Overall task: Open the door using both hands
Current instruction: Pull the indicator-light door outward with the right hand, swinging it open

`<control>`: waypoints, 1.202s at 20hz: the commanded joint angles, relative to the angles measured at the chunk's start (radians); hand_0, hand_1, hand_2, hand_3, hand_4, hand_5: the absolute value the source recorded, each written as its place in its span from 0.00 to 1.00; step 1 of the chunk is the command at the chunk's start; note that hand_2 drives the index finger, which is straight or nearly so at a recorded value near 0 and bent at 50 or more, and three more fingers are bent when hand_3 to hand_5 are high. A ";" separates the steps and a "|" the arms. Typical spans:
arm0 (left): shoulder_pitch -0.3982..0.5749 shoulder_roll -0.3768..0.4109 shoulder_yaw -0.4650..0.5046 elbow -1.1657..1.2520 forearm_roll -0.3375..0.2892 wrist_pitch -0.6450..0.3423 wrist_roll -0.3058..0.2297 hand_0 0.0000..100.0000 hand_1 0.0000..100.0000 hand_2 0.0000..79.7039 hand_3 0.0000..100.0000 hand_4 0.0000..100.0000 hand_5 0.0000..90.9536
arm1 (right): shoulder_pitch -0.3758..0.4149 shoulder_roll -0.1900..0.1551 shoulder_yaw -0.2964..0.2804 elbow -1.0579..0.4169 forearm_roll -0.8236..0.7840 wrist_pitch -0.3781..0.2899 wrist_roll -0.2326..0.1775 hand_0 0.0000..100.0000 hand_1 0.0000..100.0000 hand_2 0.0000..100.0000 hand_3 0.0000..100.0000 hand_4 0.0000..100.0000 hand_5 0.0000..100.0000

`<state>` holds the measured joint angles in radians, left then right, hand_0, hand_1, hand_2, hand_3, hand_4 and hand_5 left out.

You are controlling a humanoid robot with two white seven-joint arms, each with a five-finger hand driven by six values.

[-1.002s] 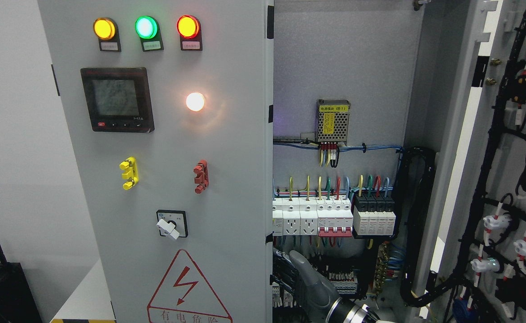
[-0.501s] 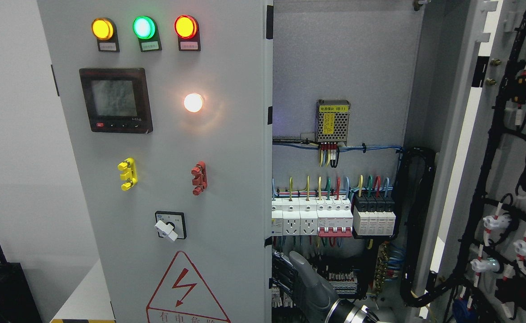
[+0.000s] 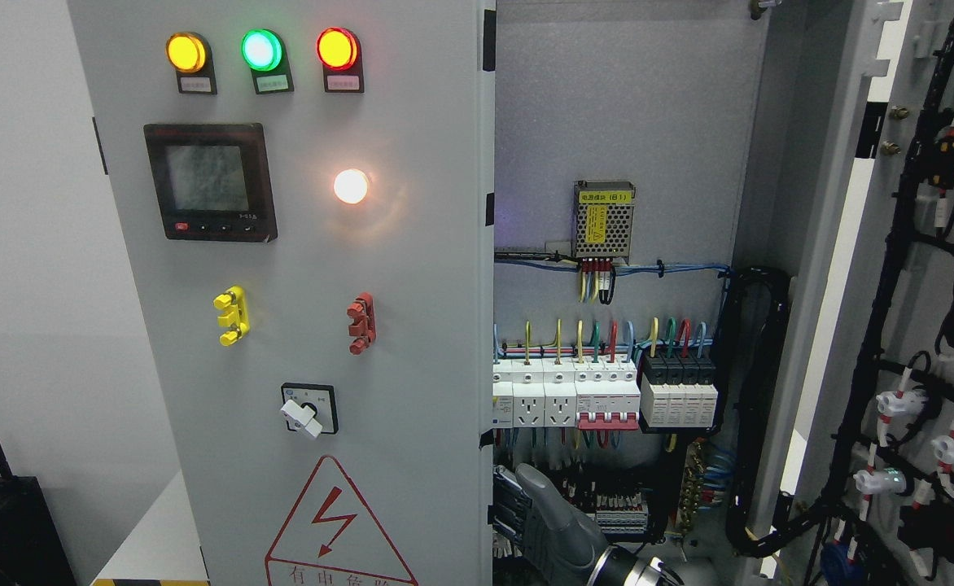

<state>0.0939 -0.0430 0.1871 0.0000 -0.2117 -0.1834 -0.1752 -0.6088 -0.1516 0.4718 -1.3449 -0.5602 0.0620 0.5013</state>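
Note:
The grey left door (image 3: 412,325) carries three lamps, a meter, a rotary switch and a warning triangle. It stands a little ajar, with its free edge (image 3: 485,342) near the middle of the picture. My right hand (image 3: 526,513) comes up from the bottom edge, just right of that edge and in front of the lower terminal blocks. Its dark fingers (image 3: 506,498) curl against the door's edge, and their tips are hidden behind it. The right door (image 3: 876,268) is swung wide open at the right, showing its wired back. My left hand does not show.
Inside the cabinet are a power supply (image 3: 604,218), a row of breakers and sockets (image 3: 603,395) and black cable bundles (image 3: 758,407). A black box (image 3: 5,529) and a white surface (image 3: 159,537) lie at the lower left, beside a plain wall.
The left door's panel shifted a few pixels to the left early on, then held still. My right hand has shifted slightly at the door's edge.

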 commanded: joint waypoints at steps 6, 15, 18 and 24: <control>0.000 0.000 0.000 -0.032 0.000 0.001 0.000 0.00 0.00 0.00 0.00 0.03 0.00 | 0.011 -0.002 0.022 -0.046 -0.010 -0.002 0.054 0.11 0.00 0.00 0.00 0.00 0.00; 0.000 0.000 0.000 -0.032 0.000 -0.001 0.000 0.00 0.00 0.00 0.00 0.03 0.00 | 0.043 0.001 0.040 -0.106 -0.030 -0.001 0.055 0.11 0.00 0.00 0.00 0.00 0.00; 0.000 0.000 0.000 -0.032 0.000 -0.001 0.000 0.00 0.00 0.00 0.00 0.03 0.00 | 0.053 0.001 0.057 -0.137 -0.073 0.001 0.055 0.11 0.00 0.00 0.00 0.00 0.00; 0.000 0.000 0.000 -0.032 0.000 -0.001 0.000 0.00 0.00 0.00 0.00 0.03 0.00 | 0.076 -0.002 0.080 -0.181 -0.073 0.001 0.055 0.11 0.00 0.00 0.00 0.00 0.00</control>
<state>0.0936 -0.0430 0.1871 0.0000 -0.2117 -0.1770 -0.1752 -0.5515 -0.1520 0.5169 -1.4523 -0.6204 0.0621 0.5568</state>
